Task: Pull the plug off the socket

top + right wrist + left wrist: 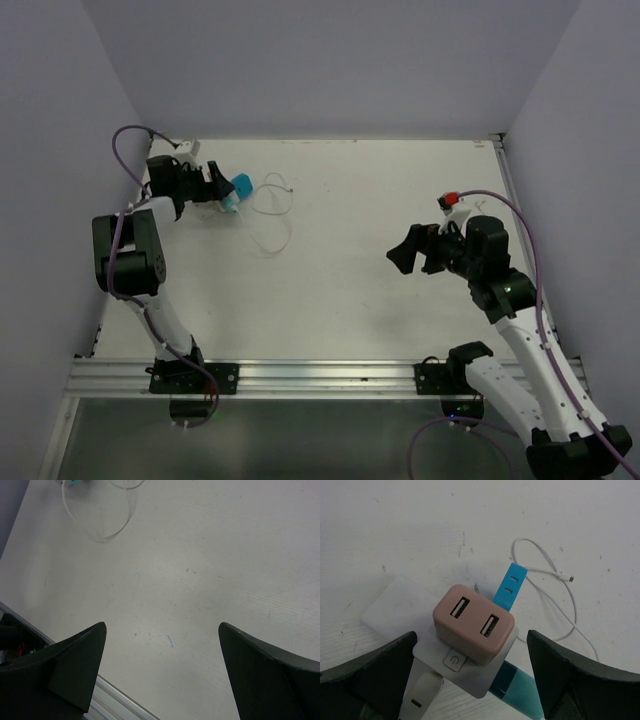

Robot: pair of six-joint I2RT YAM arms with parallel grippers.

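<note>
The left gripper [472, 640] hangs with jaws spread either side of the pinkish-beige two-port USB charger plug [472, 625], not touching it, apparently lined up to pinch it. The plug sits in the white block socket [470, 676] at the far left of the white table [380, 300]. The right gripper [162, 630], jaws likewise spread, hovers well apart, probably waiting.

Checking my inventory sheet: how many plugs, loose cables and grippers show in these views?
Pink plug: 1
White cable: 1
Grippers: 2 (left gripper, right gripper)
Total: 4
</note>
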